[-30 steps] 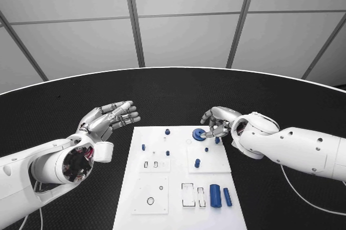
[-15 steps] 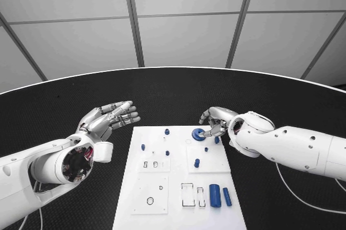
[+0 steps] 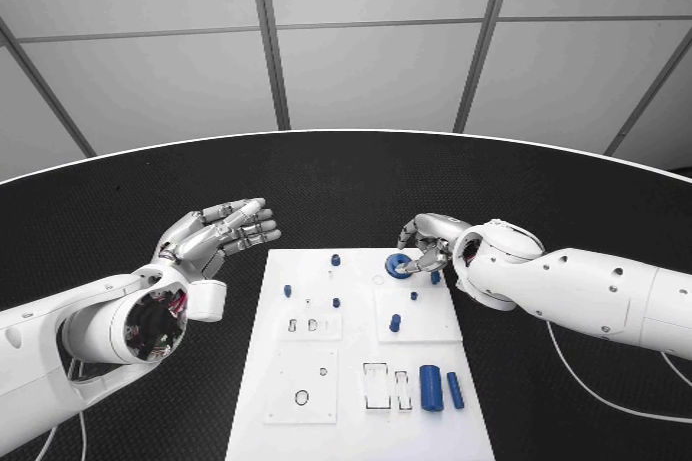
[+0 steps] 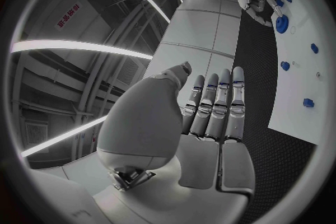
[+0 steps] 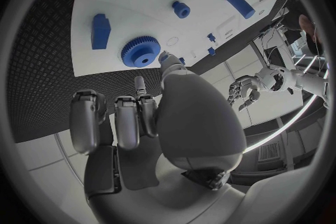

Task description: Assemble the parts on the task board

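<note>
Board: white task board (image 3: 361,381) lay mid-table on the black table (image 3: 144,191), long side running from the near edge twd the far edge.
Gear: blue gear (image 3: 398,266) sat flat on the board's far-right corner area; also seen in R wrist view (image 5: 140,51) and L wrist view (image 4: 281,24).
R hand: right hand (image 3: 433,243) was at the board's far-right corner, fingers curled down beside the gear, thumb tip (image 5: 165,58) just next to the gear's rim. Touching or not: couldn't tell. No firm hold seen.
L hand: left hand (image 3: 216,236) hovered off the board's far-left corner, above the table, palm sideways, fingers (image 4: 217,101) straight and side by side, nothing in it.
Other parts: small blue block (image 5: 101,31) on the board near the gear; blue pegs (image 3: 335,261) stood along the far half of the board; blue cylinder (image 3: 430,389) and thinner blue rod (image 3: 454,393) lay side by side by the board's right edge, near end.
</note>
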`<action>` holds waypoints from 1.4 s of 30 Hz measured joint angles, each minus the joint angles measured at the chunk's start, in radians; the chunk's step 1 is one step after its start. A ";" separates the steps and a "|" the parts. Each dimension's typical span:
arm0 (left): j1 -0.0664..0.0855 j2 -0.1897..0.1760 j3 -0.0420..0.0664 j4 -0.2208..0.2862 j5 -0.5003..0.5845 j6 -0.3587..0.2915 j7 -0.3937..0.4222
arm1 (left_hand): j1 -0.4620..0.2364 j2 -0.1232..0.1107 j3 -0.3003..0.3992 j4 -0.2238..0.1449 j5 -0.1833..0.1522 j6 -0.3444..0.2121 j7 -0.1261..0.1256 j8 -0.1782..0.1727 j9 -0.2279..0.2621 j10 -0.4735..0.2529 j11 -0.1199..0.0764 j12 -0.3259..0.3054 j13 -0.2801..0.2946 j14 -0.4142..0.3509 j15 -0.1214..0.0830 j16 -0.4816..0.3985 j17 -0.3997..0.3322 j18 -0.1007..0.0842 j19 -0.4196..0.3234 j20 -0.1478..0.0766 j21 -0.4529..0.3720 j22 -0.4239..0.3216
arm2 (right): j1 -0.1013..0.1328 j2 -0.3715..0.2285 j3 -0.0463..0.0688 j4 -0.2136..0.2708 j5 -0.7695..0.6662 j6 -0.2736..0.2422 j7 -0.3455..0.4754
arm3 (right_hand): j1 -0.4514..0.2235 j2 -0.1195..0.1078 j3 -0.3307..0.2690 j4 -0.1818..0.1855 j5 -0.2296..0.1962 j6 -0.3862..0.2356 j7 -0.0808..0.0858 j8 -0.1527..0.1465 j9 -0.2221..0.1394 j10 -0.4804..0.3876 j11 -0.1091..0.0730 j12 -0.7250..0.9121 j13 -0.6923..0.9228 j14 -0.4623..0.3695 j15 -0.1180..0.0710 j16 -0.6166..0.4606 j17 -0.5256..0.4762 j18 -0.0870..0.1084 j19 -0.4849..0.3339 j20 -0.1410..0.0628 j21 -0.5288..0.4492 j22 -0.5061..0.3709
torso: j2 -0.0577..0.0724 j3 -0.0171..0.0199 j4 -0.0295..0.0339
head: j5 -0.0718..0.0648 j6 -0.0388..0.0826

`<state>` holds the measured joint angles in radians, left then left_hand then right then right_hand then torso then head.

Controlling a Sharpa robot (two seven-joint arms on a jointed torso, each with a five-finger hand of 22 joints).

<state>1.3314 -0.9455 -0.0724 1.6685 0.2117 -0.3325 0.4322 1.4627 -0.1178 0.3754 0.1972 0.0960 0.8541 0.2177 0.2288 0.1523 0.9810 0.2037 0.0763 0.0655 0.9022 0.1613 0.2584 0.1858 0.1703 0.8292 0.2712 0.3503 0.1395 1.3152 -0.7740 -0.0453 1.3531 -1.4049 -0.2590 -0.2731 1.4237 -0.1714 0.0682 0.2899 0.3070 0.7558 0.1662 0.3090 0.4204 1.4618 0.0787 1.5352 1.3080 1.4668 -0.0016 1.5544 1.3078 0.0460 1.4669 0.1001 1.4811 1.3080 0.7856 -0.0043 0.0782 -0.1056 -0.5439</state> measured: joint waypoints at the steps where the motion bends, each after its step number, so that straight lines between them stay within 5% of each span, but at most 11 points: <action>1: 0.000 0.000 0.000 0.000 0.000 0.000 0.000 | 0.000 0.000 0.000 0.000 0.000 0.000 0.000 0.000 0.000 0.000 0.000 0.000 0.000 0.000 0.000 0.000 0.000 0.000 0.000 0.000 0.000 0.000 | 0.000 0.001 0.000 -0.002 0.000 0.003 -0.001 | 0.000 0.000 0.000 0.000 0.000 0.000 0.000 0.000 0.000 0.000 0.000 0.000 0.000 0.000 0.000 0.000 0.000 0.000 0.000 0.000 0.004 0.000 | 0.000 0.0000 0.0000 | 0.000 -0.001; 13: 0.000 -0.003 0.000 0.005 0.000 0.000 0.000 | 0.000 0.000 0.006 -0.006 0.000 0.000 0.000 0.000 0.000 0.000 0.000 0.000 0.000 0.000 0.000 0.000 0.001 0.000 0.000 0.000 0.000 0.000 | 0.000 0.016 -0.001 -0.022 0.000 0.022 -0.007 | 0.002 0.002 0.016 -0.003 0.006 0.000 0.000 0.004 -0.003 0.000 0.000 0.006 0.000 0.000 0.000 0.006 0.000 -0.015 0.000 0.000 0.008 0.000 | 0.000 0.0011 -0.0003 | 0.002 -0.005; 24: 0.000 -0.007 0.000 0.008 0.000 0.000 -0.002 | 0.005 -0.005 0.011 -0.011 0.000 0.000 0.000 0.000 -0.001 0.000 0.000 -0.004 0.000 0.000 0.000 -0.004 0.001 0.000 0.000 0.000 0.004 -0.001 | 0.000 0.026 -0.002 -0.038 0.000 0.036 -0.010 | 0.014 0.014 0.068 -0.004 0.088 0.021 0.002 0.011 -0.014 0.000 0.000 0.011 0.000 0.000 0.000 0.006 0.000 -0.015 0.000 0.000 0.012 0.000 | -0.001 0.0012 0.0006 | 0.004 -0.011; 42: 0.000 -0.012 0.000 0.012 0.000 -0.001 -0.002 | 0.005 -0.005 0.011 -0.011 0.000 0.000 0.000 0.000 -0.001 0.000 0.000 -0.004 0.000 0.000 0.000 -0.004 0.002 0.000 0.000 0.000 0.004 -0.001 | -0.001 0.038 -0.004 -0.052 0.000 0.056 -0.011 | 0.014 0.014 0.073 -0.004 0.090 0.031 0.001 0.011 -0.017 0.000 0.000 0.015 -0.001 0.000 0.000 0.006 0.000 -0.015 0.000 0.000 0.016 0.000 | -0.001 0.0018 -0.0021 | 0.011 -0.021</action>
<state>1.3315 -0.9576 -0.0724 1.6805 0.2116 -0.3333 0.4305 1.4672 -0.1223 0.3864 0.1863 0.0960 0.8541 0.2177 0.2288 0.1516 0.9810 0.2036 0.0726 0.0656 0.9022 0.1613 0.2548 0.1874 0.1704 0.8292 0.2712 0.3540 0.1387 1.3141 -0.7359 -0.0498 1.3016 -1.4048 -0.2028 -0.2839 1.4373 -0.1579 0.1414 0.2856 0.3969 0.7866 0.1674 0.3197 0.4032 1.4617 0.0786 1.5505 1.3075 1.4668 -0.0017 1.5603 1.3074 0.0306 1.4667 0.1001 1.4968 1.3077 0.7843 -0.0025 0.0761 -0.0944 -0.5651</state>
